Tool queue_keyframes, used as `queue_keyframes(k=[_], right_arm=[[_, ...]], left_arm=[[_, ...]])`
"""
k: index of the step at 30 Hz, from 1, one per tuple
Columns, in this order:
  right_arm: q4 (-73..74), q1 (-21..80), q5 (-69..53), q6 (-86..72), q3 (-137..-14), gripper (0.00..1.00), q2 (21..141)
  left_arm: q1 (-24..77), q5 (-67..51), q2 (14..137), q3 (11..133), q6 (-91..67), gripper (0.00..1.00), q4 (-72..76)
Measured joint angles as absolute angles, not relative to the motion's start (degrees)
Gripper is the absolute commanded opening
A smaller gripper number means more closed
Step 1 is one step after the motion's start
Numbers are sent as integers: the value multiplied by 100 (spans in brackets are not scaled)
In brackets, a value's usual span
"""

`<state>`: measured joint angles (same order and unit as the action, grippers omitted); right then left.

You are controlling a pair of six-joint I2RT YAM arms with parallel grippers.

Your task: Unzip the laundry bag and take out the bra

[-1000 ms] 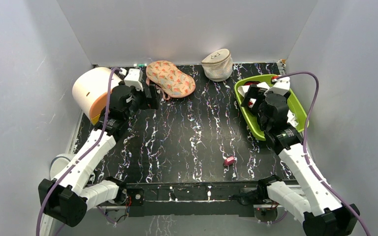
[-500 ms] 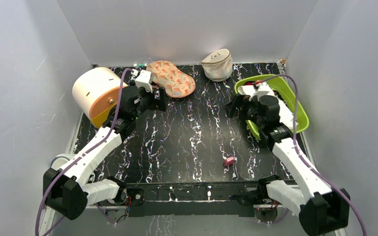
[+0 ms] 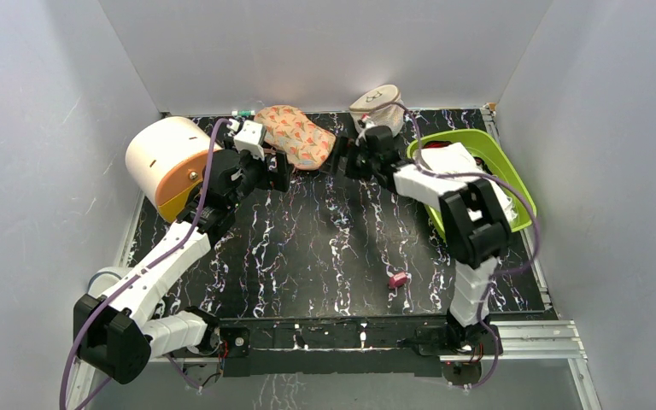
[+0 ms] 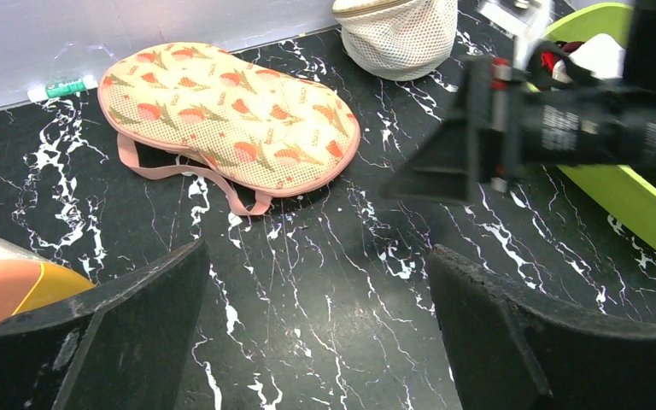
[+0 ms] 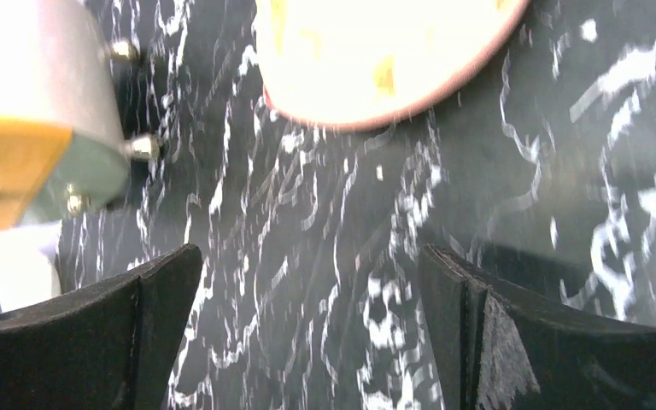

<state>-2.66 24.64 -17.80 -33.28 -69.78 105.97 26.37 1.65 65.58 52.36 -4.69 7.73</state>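
Observation:
The laundry bag (image 3: 296, 137) lies flat and closed at the back of the table, peach with a small print and pink trim; a pink strap loop (image 4: 222, 184) trails from its near edge. My left gripper (image 3: 279, 177) hovers open just in front of the bag's left part, with only bare table between its fingers (image 4: 316, 273). From the right, my right gripper (image 3: 336, 162) reaches in, open, close to the bag's right end (image 5: 376, 51), its fingers (image 4: 444, 162) empty. The bra is hidden.
A beige mesh pouch (image 3: 376, 109) stands behind the right wrist. At the right sits a green tray (image 3: 512, 192) with something white and red in it (image 4: 594, 55). A white and orange drum (image 3: 166, 158) is at the left. A small pink object (image 3: 398, 278) lies near the front.
The right arm has swung left from over the green tray to the bag's right end. The left gripper shifted slightly right a second ago, then stayed put. Both stay open.

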Motion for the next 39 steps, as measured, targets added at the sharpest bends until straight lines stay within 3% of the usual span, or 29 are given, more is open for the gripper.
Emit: queue_keyframes(k=[11,23,29,39], right_arm=[[-198,2567,-1785,-3653,-9974,98,12995],[-60,2698,-1533,-3798,-11428,98,14219],[-303,2860,-1422,-3533,-10516,98,13843],[-119,3520,-1540,-3138,-6906,98,11205]], left_arm=[[2637,163,6558,5236,-445,98,773],[2637,152,6587,5236,-447,98,773],[2637,141,6650,5236,-449,98,777],[2637,56,6855,5236,-534,98,816]])
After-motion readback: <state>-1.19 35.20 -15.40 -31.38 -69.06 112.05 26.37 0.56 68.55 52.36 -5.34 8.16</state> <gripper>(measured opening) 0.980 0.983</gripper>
